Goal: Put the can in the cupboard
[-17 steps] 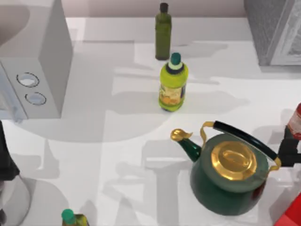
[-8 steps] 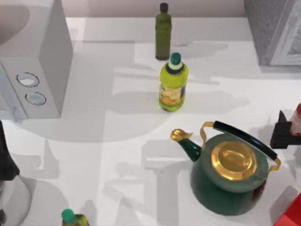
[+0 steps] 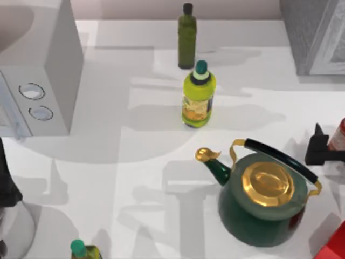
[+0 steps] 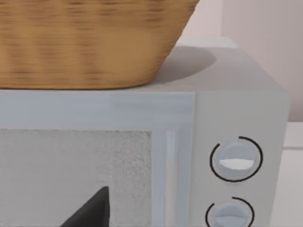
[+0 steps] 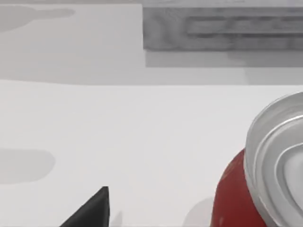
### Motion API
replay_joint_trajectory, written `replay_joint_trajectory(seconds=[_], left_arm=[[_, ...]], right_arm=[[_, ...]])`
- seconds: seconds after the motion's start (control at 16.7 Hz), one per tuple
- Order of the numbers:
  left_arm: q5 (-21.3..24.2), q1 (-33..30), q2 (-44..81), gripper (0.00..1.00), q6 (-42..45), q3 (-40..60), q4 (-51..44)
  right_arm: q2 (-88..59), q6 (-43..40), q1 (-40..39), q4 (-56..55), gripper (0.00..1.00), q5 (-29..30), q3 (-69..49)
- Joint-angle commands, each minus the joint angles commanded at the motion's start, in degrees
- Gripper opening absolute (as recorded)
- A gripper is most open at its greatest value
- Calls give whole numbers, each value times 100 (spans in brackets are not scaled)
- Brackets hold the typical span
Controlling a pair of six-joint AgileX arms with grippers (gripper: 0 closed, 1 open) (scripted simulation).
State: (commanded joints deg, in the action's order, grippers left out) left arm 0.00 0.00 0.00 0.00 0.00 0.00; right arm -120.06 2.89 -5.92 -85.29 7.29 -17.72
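Currently | my right hand [image 3: 325, 151] at table's [image 3: 135, 178] right edge, beside the can [image 3: 338, 135] | cupboard [image 3: 315, 35] beyond | left hand's grip: cannot tell.

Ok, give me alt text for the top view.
At the table's right edge the right gripper sits by the red can, between the green kettle and the grey cupboard at top right. Two bottles stand mid-table, and a knobbed grey box sits at left.
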Motion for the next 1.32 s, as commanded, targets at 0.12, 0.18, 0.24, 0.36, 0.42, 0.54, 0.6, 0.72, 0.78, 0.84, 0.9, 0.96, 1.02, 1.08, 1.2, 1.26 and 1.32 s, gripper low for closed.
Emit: replay_joint_trajectory(seconds=[0.12,0.18,0.24,0.36,0.42,0.54,0.6,0.72,0.78,0.84,0.9,0.96,1.02,1.08,1.2,1.26,1.32], left_arm=[[0,0,0,100,0,0,0],[0,0,0,100,0,0,0],[0,0,0,100,0,0,0],[0,0,0,100,0,0,0],[0,0,0,100,0,0,0],[0,0,0,100,0,0,0],[0,0,0,100,0,0,0],[0,0,0,100,0,0,0],[0,0,0,100,0,0,0],[0,0,0,100,0,0,0],[0,0,0,100,0,0,0],[0,0,0,100,0,0,0],[0,0,0,100,0,0,0],[0,0,0,100,0,0,0],[0,0,0,100,0,0,0],[0,0,0,100,0,0,0],[0,0,0,100,0,0,0]], right_arm=[[0,0,0,0,85,0,0],[0,0,0,0,77,0,0],[0,0,0,0,70,0,0],[0,0,0,0,55,0,0],[0,0,0,0,47,0,0],[0,0,0,0,32,0,0],[0,0,0,0,25,0,0],[0,0,0,0,10,0,0],[0,0,0,0,2,0,0],[0,0,0,0,0,0,0],[0,0,0,0,0,0,0],[0,0,0,0,0,0,0],[0,0,0,0,0,0,0],[0,0,0,0,0,0,0],[0,0,0,0,0,0,0],[0,0,0,0,0,0,0],[5,5,2,1,0,2,7]])
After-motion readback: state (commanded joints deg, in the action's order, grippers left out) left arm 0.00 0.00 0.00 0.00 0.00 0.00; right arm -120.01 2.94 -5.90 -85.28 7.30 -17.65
